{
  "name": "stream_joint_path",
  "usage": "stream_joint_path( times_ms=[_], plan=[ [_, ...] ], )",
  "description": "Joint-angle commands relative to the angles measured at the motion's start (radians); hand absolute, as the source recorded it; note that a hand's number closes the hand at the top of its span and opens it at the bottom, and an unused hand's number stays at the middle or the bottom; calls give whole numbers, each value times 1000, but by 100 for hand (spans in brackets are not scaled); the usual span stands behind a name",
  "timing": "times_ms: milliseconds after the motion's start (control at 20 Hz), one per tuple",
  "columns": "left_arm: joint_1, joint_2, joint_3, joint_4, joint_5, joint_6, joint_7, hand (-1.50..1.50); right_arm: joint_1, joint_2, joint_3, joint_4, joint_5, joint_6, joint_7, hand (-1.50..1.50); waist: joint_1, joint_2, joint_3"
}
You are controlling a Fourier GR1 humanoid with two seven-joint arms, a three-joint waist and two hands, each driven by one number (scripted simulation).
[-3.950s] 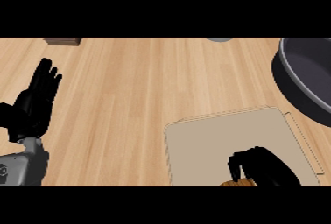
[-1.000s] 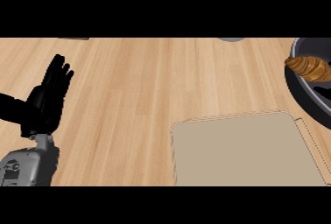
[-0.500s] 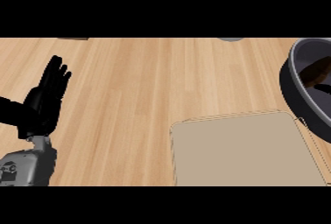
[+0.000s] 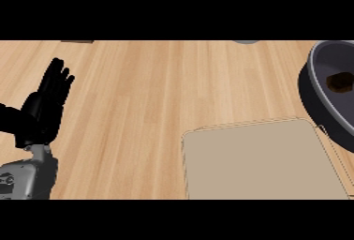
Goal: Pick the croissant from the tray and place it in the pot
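Note:
The brown croissant [image 4: 340, 81] lies inside the dark grey pot [image 4: 319, 101] at the right edge of the head view. The beige tray [image 4: 262, 161] sits at the lower right of the wooden counter with nothing on it. My left hand [image 4: 43, 110] rests at the left edge, fingers straight and pointing up, holding nothing. My right hand does not show in this view.
A small dark object [image 4: 76, 41] and a grey round object [image 4: 245, 41] peek in at the counter's far edge. Bare wooden counter [image 4: 152, 93] spreads between my left hand and the pot.
The croissant, held low over the tray four seconds ago, moved up to the pot's rim and now lies inside the pot. The right hand has left the view.

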Motion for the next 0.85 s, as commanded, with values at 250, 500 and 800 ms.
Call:
stream_joint_path(
  times_ms=[250, 500, 800],
  plan=[
    [9, -21, -8, 34, 3, -6, -32, 0, 91, -134, -31, 40, -32, 173, -44, -150, 2, 5, 2],
    [8, 10, 23, 11, 16, -17, -30, 0, 155, -176, -35, 34, -39, 229, -82, -150, 0, 1, 3],
    [3, -10, -5, -3, 1, -3, -9, 0, 170, -185, -34, 30, -44, 246, -75, -150, 6, 4, 6]
  ],
)
